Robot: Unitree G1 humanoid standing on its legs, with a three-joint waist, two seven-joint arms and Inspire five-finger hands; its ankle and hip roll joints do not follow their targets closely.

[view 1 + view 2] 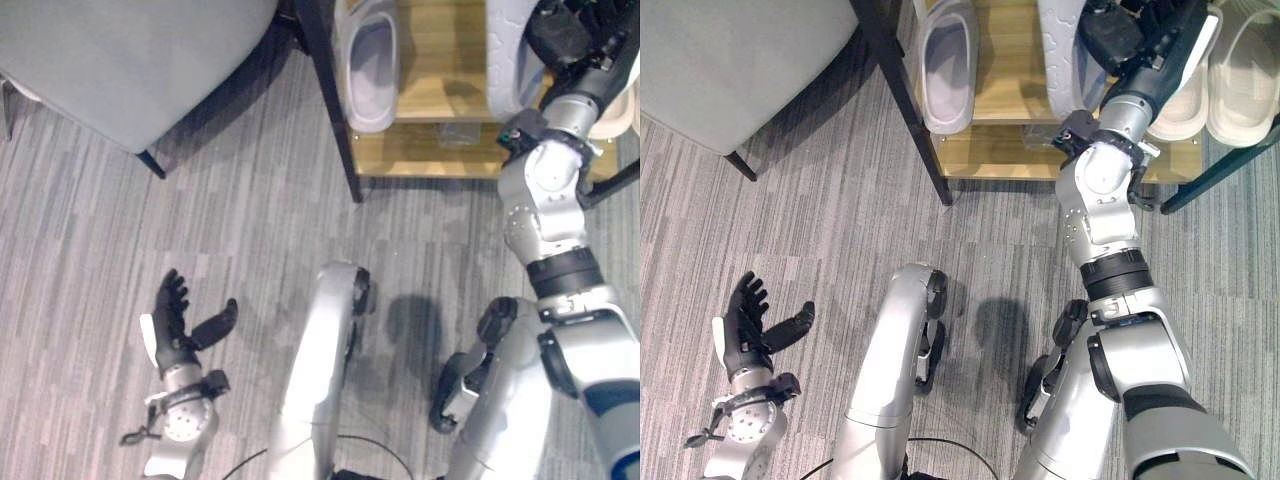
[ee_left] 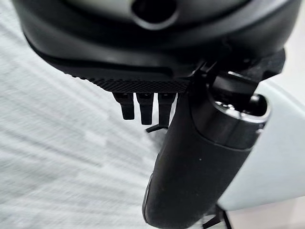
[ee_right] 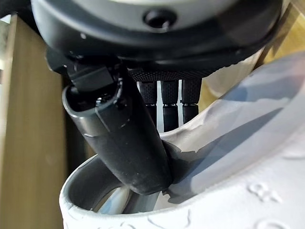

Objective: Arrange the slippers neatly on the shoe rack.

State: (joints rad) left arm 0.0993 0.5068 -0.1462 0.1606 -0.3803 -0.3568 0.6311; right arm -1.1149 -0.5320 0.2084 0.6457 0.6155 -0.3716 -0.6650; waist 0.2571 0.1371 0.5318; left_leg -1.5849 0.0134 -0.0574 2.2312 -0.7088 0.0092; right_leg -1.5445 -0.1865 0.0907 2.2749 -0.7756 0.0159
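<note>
Right hand [image 1: 1140,40] clamped on pale grey foam slipper [image 1: 1065,55], thumb inside its opening, holding it over wooden shoe rack [image 1: 1010,150] beside matching grey slipper [image 1: 948,70] and cream pair [image 1: 1240,60]. Left hand [image 1: 745,325] open, empty, low over grey carpet [image 1: 840,220].

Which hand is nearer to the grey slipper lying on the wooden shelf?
The right hand. It is up at the shoe rack, pinching another slipper just beside the grey slipper. The left hand hangs open over the carpet, far away.
</note>
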